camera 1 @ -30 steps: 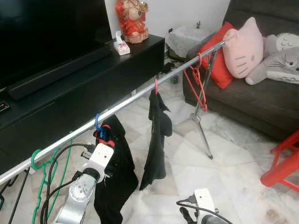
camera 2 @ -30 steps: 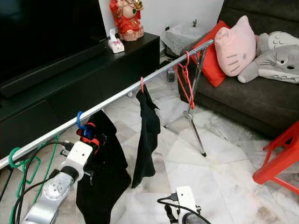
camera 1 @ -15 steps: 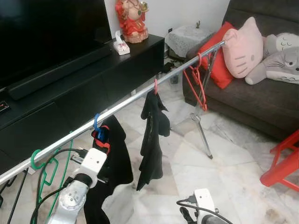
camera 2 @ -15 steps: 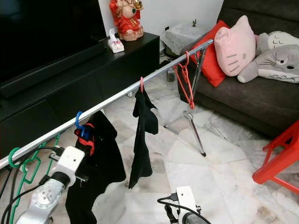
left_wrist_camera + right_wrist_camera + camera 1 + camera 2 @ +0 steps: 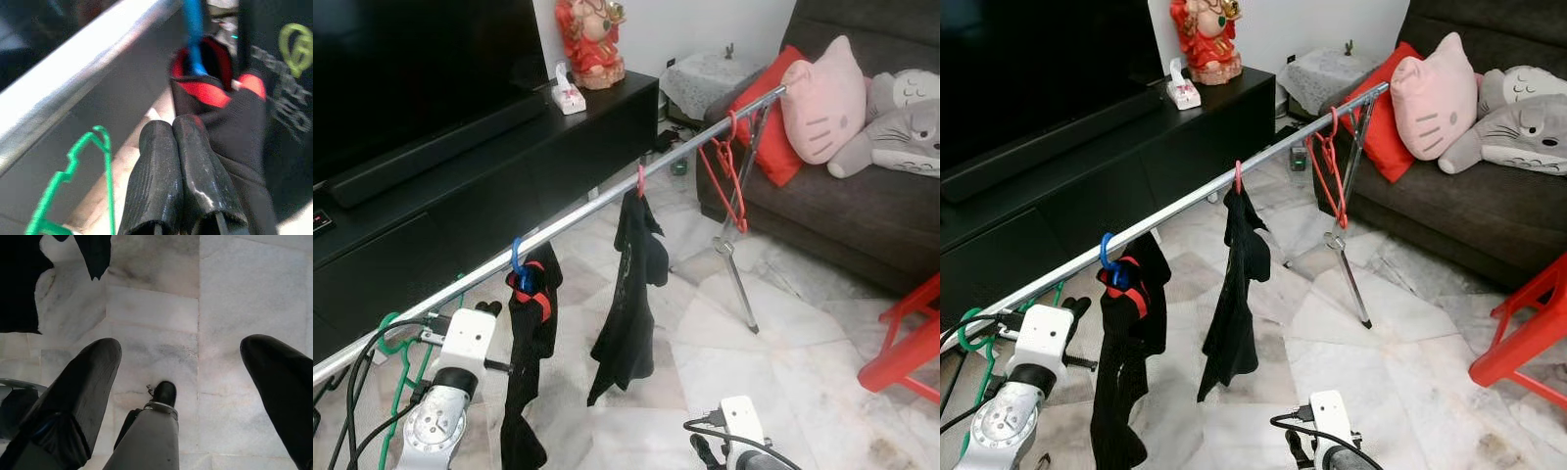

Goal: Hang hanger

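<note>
The blue hanger (image 5: 517, 262) with its black garment (image 5: 529, 367) hangs on the rail (image 5: 587, 208) just beside the clenched, empty left gripper (image 5: 182, 171), so I judge the hanging done and withdrawal next.

A rail (image 5: 607, 196) runs diagonally from the near left to the far right, ahead of a TV cabinet (image 5: 460, 186) and ending by a sofa (image 5: 862, 196). At least five hangers hang along it: a black and a green one (image 5: 396, 343) at the near-left end, the next (image 5: 519, 269) carrying a garment (image 5: 529, 362), another carrying a shirt (image 5: 628, 294), and the last (image 5: 729, 171) near the sofa. The left gripper (image 5: 183, 166) sits just beside the garment, between the green and blue hangers. A chair (image 5: 906, 343) stands at far right.
</note>
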### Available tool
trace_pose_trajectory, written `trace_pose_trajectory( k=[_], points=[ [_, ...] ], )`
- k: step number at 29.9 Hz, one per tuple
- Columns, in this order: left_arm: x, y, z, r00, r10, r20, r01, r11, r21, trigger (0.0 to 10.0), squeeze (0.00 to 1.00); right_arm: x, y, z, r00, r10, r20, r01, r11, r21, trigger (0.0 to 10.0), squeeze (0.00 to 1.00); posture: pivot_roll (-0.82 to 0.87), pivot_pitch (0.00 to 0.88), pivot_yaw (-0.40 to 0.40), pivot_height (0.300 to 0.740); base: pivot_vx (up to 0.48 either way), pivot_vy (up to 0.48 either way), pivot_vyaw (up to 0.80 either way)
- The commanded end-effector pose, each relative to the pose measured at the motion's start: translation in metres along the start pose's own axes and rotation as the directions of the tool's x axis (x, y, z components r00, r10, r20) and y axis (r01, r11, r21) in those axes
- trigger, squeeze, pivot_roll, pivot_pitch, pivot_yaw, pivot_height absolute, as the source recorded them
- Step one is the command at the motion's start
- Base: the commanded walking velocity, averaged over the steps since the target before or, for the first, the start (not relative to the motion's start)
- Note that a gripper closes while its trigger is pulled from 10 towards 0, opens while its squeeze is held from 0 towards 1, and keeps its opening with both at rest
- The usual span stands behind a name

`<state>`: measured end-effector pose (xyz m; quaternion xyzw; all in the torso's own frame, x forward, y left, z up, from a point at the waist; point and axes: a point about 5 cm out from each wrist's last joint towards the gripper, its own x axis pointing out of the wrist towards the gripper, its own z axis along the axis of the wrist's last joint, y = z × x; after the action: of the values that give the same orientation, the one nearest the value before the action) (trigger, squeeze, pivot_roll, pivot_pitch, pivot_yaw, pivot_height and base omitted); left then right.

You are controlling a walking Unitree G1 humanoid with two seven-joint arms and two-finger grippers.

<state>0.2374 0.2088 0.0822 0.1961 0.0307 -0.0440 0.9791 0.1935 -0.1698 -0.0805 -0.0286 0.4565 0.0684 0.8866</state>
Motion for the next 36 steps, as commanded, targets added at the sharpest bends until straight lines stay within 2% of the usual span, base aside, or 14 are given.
trace_pose_trajectory(
  k=[1,2,3,5,6,7,12,17,31,32,36],
  points=[
    [-0.002,-0.006,0.001,0.997,-0.078,-0.001,0.078,0.997,0.016,0.0,0.0,0.0,0.002,0.0,1.0,0.004,-0.002,-0.004,1.0,0.005,10.0,0.0,-0.09,0.0,0.044,0.74,0.0,0.0,0.0],
    [-0.004,-0.015,0.001,0.988,-0.153,-0.006,0.153,0.987,0.056,4.7,0.0,0.0,0.002,0.0,1.0,0.005,-0.002,-0.005,1.0,0.003,10.0,0.0,-0.09,0.0,0.044,0.74,0.0,0.0,0.0],
    [-0.004,-0.017,0.001,0.985,-0.17,-0.006,0.17,0.983,0.07,10.0,0.0,0.0,0.002,0.0,1.0,0.005,-0.002,-0.005,1.0,0.003,10.0,0.0,-0.09,0.0,0.044,0.74,0.0,0.0,0.0],
    [-0.003,-0.02,0.001,0.983,-0.185,-0.006,0.185,0.98,0.075,10.0,0.0,0.0,0.002,0.0,1.0,0.006,-0.003,-0.006,1.0,0.001,10.0,0.0,-0.09,0.0,0.044,0.74,0.0,0.0,0.0],
    [-0.002,-0.022,0.001,0.982,-0.187,-0.006,0.187,0.98,0.074,10.0,0.22,0.0,0.002,0.0,1.0,0.007,-0.003,-0.007,1.0,0.0,10.0,0.0,-0.1,0.0,0.045,0.74,0.0,0.0,0.0],
    [0.0,-0.023,0.001,0.983,-0.182,-0.004,0.182,0.981,0.068,10.0,1.0,0.0,0.002,0.0,1.0,0.008,-0.004,-0.008,1.0,-0.001,10.0,0.0,-0.1,0.0,0.045,0.74,0.0,0.0,0.0],
    [0.008,-0.025,0.008,0.985,-0.168,0.026,0.166,0.985,0.051,10.0,1.0,0.0,0.002,0.0,1.0,0.006,-0.003,-0.006,1.0,0.002,10.0,0.0,-0.1,0.0,0.047,0.74,0.0,0.0,0.0],
    [0.012,-0.02,0.015,0.99,-0.128,0.062,0.125,0.991,0.044,10.0,1.0,0.0,0.003,-0.001,1.0,0.006,-0.003,-0.006,1.0,0.004,10.0,0.0,-0.1,0.0,0.047,0.74,0.0,0.0,0.0],
    [0.021,-0.028,0.009,0.986,-0.168,0.02,0.166,0.984,0.07,10.0,1.0,0.0,0.003,-0.001,1.0,0.008,-0.003,-0.008,1.0,0.005,10.0,0.0,-0.1,0.0,0.047,0.74,0.0,0.0,0.0],
    [0.024,-0.029,0.007,0.986,-0.168,0.01,0.167,0.984,0.067,10.0,0.0,0.0,0.003,-0.001,1.0,0.008,-0.003,-0.008,1.0,0.005,10.0,0.0,-0.1,0.0,0.047,0.74,0.0,0.0,0.0],
    [0.033,-0.033,0.002,0.986,-0.165,-0.012,0.166,0.983,0.074,10.0,0.0,0.0,0.003,0.0,1.0,0.009,-0.003,-0.009,1.0,0.005,10.0,0.0,-0.1,0.0,0.047,0.74,0.0,0.0,0.0]
  ],
)
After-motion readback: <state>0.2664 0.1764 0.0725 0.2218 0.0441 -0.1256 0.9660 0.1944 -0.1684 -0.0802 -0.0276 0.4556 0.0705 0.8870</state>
